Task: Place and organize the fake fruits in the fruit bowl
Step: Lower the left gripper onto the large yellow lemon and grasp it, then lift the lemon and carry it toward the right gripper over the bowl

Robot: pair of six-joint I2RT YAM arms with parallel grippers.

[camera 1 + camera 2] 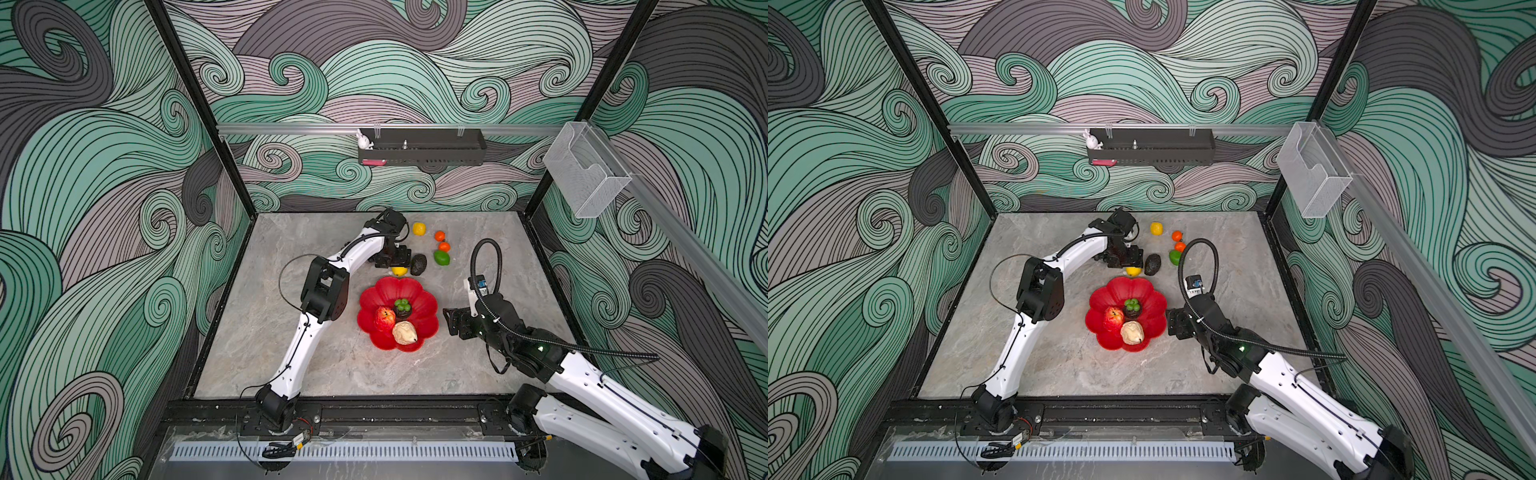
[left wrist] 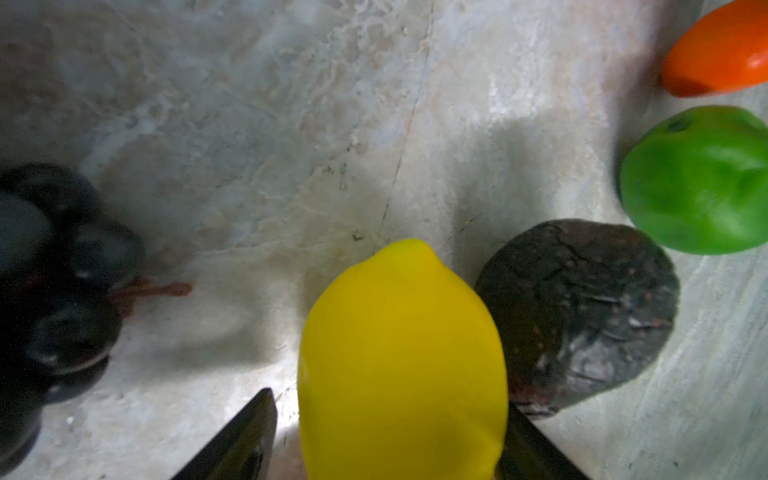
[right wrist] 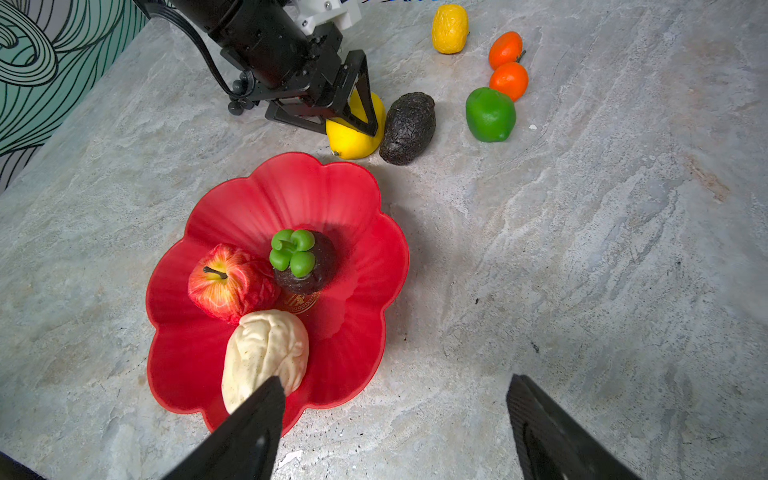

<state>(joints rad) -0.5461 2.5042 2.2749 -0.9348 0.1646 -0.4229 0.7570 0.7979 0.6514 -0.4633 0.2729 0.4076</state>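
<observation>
Red scalloped fruit bowl (image 3: 332, 199) on the table (image 3: 582, 249) holding apple (image 3: 228, 282), mangosteen (image 3: 303, 262) and pear (image 3: 266, 353), lemon (image 3: 353, 143) just beyond its rim beside an avocado (image 3: 409, 126), left end effector (image 3: 349, 126) spread astride the lemon, gap on one side, right end effector (image 3: 395, 382) gaping wide, empty, beside the bowl

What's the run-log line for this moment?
left gripper: open, straddling near lemon | right gripper: open, empty | red bowl: apple, mangosteen, pear | table: avocado, lime, two oranges, far lemon, grapes
</observation>
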